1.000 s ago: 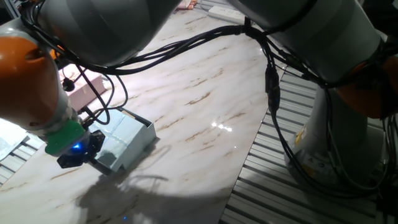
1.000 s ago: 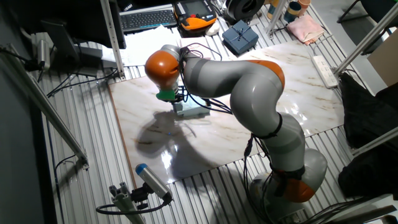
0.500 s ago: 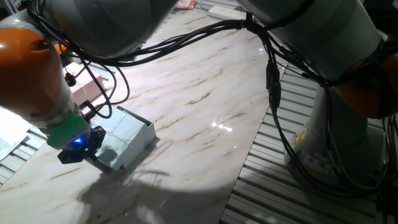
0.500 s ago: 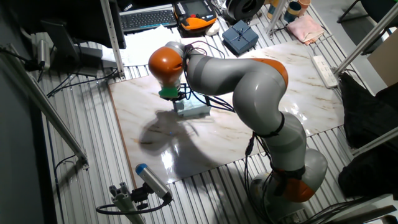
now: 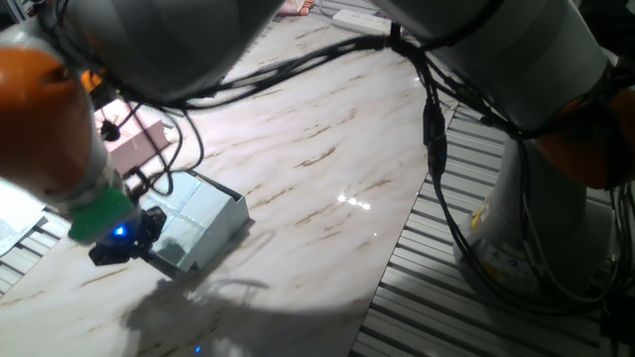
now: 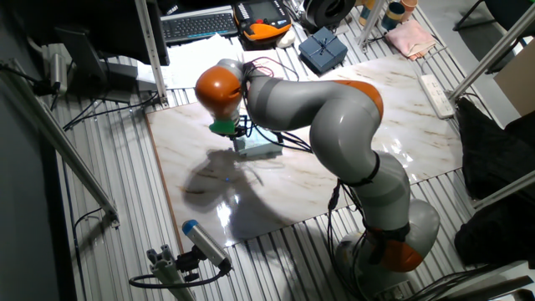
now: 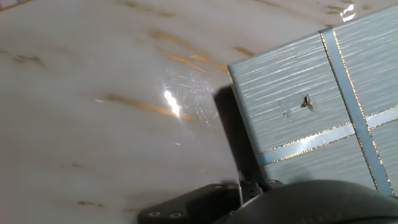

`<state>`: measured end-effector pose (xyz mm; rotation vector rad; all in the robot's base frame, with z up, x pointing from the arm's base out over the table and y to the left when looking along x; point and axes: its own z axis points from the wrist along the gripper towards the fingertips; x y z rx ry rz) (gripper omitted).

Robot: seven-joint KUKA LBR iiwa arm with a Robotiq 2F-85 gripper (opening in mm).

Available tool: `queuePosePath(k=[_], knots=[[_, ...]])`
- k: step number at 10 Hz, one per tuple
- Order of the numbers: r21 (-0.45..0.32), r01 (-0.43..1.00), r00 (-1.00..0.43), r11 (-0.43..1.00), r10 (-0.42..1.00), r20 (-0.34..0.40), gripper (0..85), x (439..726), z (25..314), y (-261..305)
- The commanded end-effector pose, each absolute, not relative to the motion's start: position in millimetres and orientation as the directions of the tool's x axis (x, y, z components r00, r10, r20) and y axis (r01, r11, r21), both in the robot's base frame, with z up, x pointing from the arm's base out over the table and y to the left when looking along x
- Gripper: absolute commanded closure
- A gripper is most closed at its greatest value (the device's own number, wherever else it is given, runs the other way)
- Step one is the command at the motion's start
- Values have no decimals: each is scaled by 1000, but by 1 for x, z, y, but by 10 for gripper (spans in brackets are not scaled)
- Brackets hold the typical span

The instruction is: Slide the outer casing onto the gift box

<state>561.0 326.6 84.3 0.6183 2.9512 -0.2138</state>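
Casing (image 5: 198, 220), flat on the table (image 5: 317, 149), lies diagonally beside the gripper (image 5: 124, 238), which is not holding it, though whether it is shut is unclear.

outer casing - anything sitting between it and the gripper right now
Nothing visible does. The gripper is right at the near edge of the outer casing, with only bare marble table around that edge. The hand view shows the casing's ribboned top close under the hand; the dark gripper fingers show at the bottom of the frame.

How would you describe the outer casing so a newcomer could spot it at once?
Start at the marble table and follow the arm to its gripper. The outer casing lies flat beside it. It is pale blue with crossed ribbon lines, unlike the pink box behind it or the dark navy box.
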Motion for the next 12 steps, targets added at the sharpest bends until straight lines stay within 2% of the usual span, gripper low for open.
queuePosePath(k=[1, 7, 12], knots=[[-120, 405, -910, 906, 386, -154, 850, 562, 81, 325], [-120, 347, -933, 930, 328, -149, 850, 565, 76, 306], [-98, 306, -949, 947, 295, -108, 850, 570, 90, 291]])
